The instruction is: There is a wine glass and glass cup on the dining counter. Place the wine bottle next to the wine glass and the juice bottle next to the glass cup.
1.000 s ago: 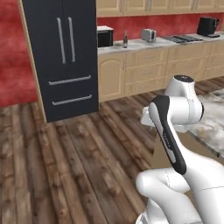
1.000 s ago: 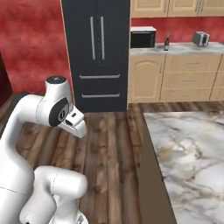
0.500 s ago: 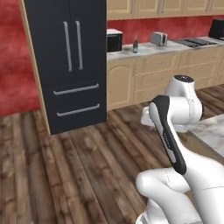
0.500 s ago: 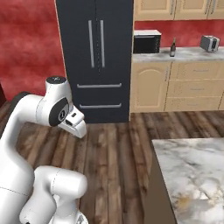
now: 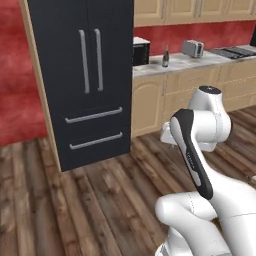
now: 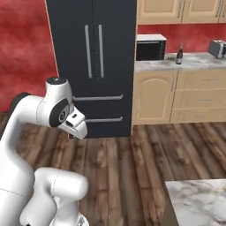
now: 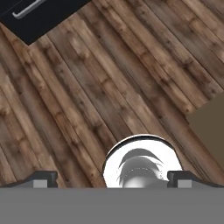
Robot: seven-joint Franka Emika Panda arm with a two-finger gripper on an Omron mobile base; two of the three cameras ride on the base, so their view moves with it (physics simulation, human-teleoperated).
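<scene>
Heading for the wine bottle [image 5: 165, 56] on the back counter [image 5: 190, 62]

Gripper [image 7: 113, 178] spread wide, empty, aimed at the wood floor [image 7: 109, 87]. Best to stop square to the counter, beside the microwave [image 6: 150, 47], before reaching.

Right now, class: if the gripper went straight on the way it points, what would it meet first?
The gripper, fingers wide apart and holding nothing, points down at the wooden floor. The floor would likely come first; part of the robot's own white body sits low in the hand view, so depth there is uncertain.
</scene>
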